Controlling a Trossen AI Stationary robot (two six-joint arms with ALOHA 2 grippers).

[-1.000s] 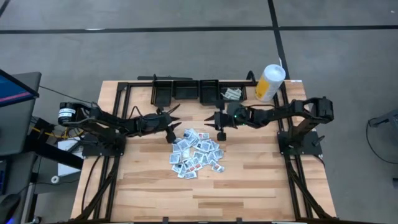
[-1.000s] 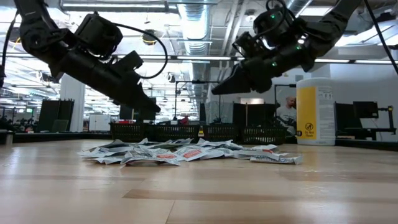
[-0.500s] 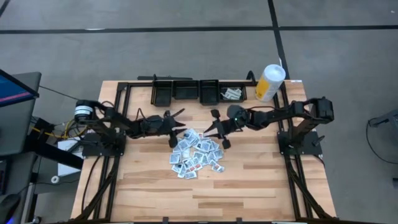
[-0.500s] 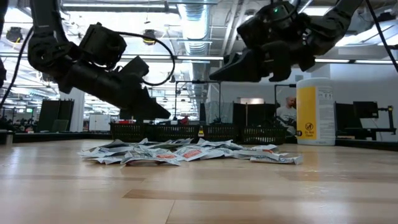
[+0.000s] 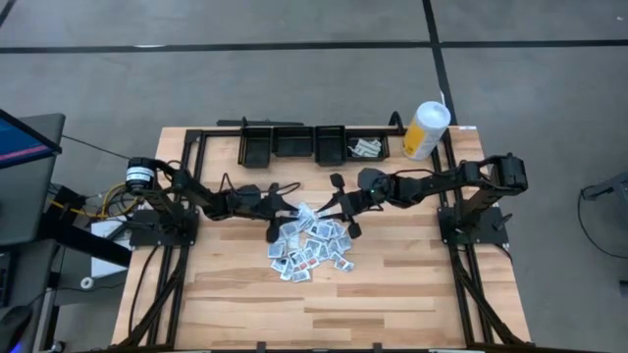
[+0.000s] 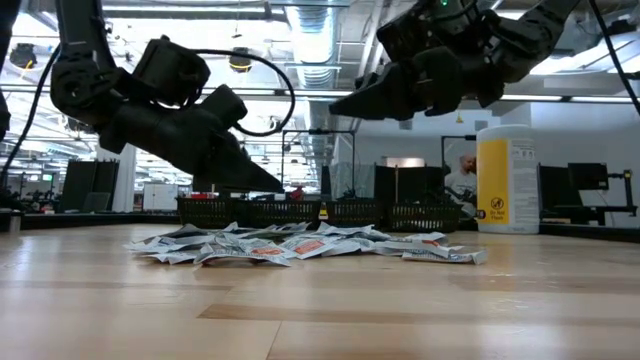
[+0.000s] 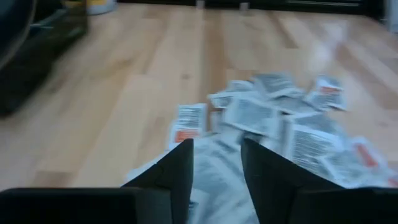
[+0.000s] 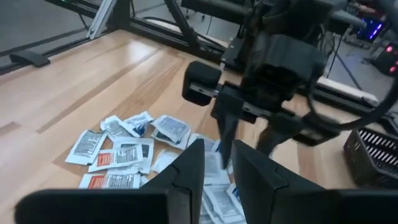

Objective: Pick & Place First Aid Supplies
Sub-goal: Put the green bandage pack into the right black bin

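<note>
The first aid packets [image 5: 309,245] lie in a loose heap on the wooden table's middle, white with grey-blue and some red print; they also show in the low view [image 6: 300,243]. My left gripper [image 5: 286,209] hovers open over the heap's left far edge, packets showing between its fingers [image 7: 216,149]. My right gripper [image 5: 337,206] hovers open over the heap's right far edge [image 8: 217,152], higher above the table than the left one [image 6: 335,105]. Neither touches a packet.
A row of black bins [image 5: 294,145] stands along the far edge; the rightmost [image 5: 365,147] holds a few packets. A tall white-and-yellow canister [image 5: 427,129] stands at the far right. The left arm [image 8: 273,68] faces the right gripper closely across the heap.
My left gripper has gone toward the table's right edge and down, reaching the heap's left far edge. My right gripper has gone toward the table's near edge, coming over the heap's right far edge. The packets have not moved.
</note>
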